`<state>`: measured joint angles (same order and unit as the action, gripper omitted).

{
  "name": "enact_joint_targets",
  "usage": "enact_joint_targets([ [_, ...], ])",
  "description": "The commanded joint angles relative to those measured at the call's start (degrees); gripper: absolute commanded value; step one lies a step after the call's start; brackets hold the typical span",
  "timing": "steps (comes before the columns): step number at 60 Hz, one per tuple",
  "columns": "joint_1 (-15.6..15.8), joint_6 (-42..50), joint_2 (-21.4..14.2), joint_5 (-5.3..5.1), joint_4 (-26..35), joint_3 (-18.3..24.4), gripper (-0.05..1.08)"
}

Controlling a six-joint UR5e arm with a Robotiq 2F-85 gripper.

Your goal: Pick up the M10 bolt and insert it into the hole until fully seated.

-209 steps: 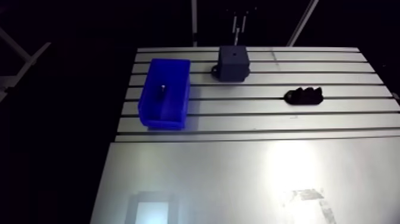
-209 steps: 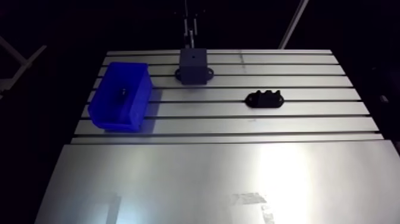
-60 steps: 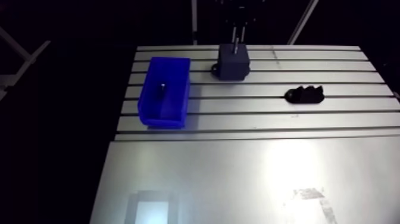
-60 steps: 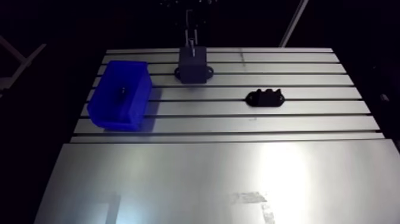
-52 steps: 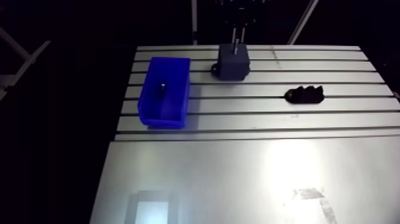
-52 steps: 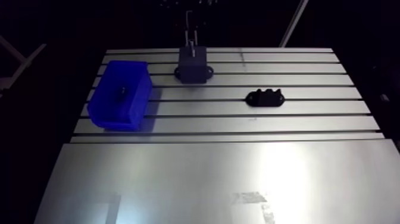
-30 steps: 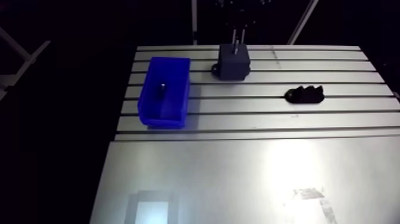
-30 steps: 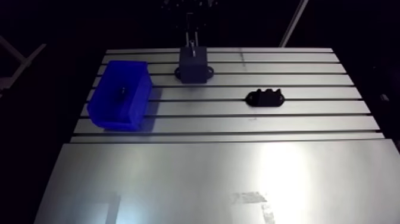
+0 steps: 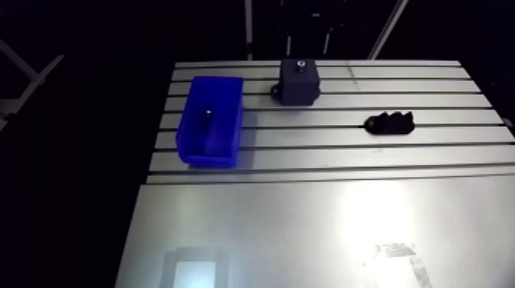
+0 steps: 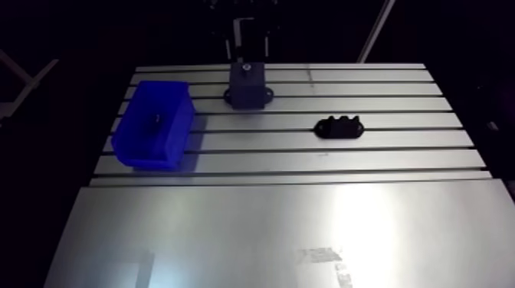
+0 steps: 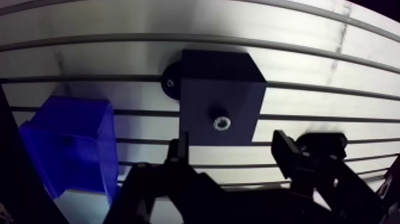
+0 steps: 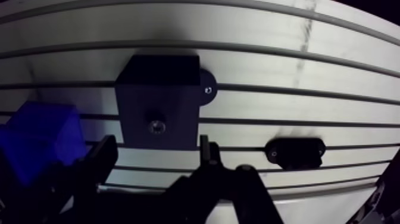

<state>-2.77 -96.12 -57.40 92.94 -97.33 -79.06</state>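
The dark block (image 11: 220,98) stands on the slotted table at the far side. A bolt's silver head (image 11: 221,123) shows in the hole in the block's top, also visible in the arm view (image 9: 300,64). In the wrist view my gripper (image 11: 229,143) hangs above the block, open, its fingers (image 11: 178,149) apart on either side of the bolt head and not touching it. Nothing is between them.
A blue bin (image 9: 207,152) sits left of the block with a small dark bolt (image 9: 208,118) standing in it. A black clamp-like part (image 9: 391,122) lies to the block's right. The slotted table (image 9: 322,157) meets a smooth plate (image 9: 306,230) nearer the camera.
Just before, the gripper stood shut right over the block's top. Now its fingers have spread and it has lifted, leaving the bolt head in the hole.
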Motion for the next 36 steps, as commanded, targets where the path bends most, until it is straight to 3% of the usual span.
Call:
enact_joint_targets([
  [1, -0.1, -0.1, -0.3, 0.0, 0.0, 0.1, 0.0],
  [13, -0.2, -0.1, -0.9, -0.08, 0.3, 0.3, 0.0],
  [20, -0.1, -0.1, -3.2, -0.27, 1.4, 0.8, 0.0],
  [36, 0.3, -0.1, -8.1, -0.26, 10.6, 4.1, 0.0],
])
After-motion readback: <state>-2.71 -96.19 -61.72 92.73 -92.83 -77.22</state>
